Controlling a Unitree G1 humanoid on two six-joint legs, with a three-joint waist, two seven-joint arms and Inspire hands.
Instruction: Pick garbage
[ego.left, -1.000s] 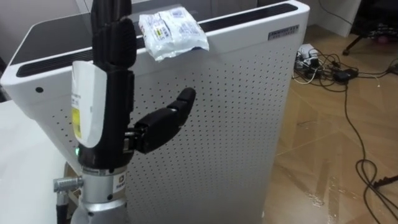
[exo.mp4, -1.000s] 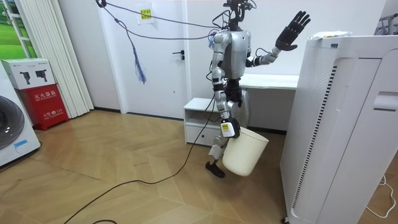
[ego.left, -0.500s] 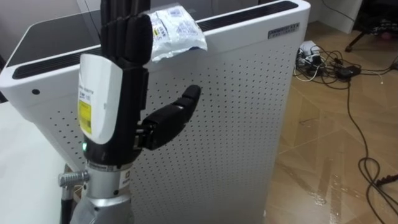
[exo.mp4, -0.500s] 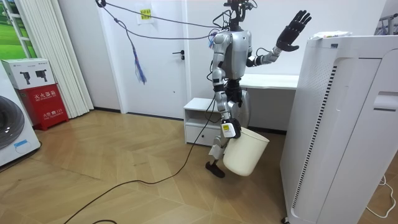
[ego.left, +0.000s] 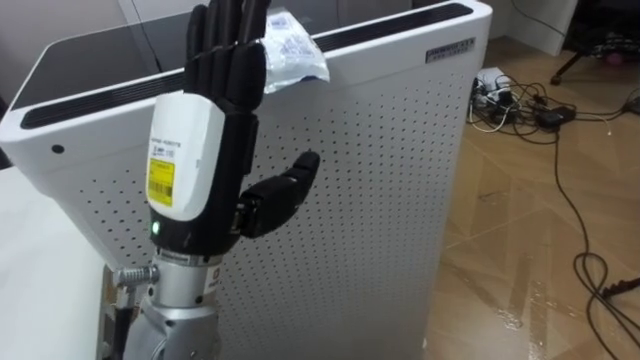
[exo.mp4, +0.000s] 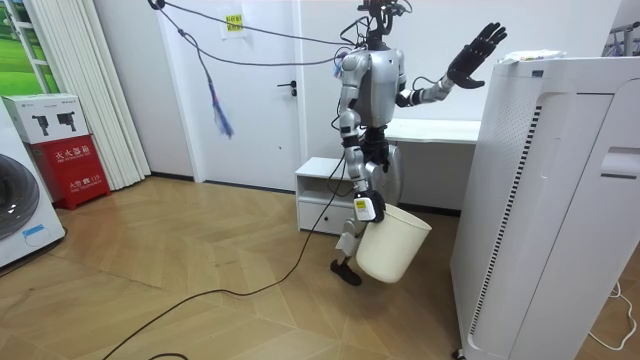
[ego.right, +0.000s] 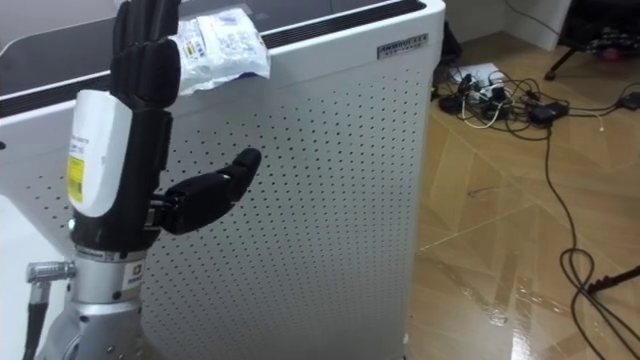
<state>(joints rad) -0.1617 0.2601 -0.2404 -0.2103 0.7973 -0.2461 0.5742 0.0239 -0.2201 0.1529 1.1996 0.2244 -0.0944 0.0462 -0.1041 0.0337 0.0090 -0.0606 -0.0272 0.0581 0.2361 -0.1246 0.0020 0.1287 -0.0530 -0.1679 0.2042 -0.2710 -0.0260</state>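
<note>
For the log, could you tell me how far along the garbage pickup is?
Done: nothing visibly; the bucket hangs from the right hand. In hand: the open left hand is raised by the wrapper on the purifier, not gripping it. Left: grasp it and drop it in the bucket.

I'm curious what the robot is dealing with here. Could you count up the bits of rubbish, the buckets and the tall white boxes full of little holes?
Crumpled plastic packet, lying on top of the tall unit beside the raised, open left hand: 1
White bucket, hanging at the right hand: 1
Tall white perforated unit: 1
Total: 3
</note>
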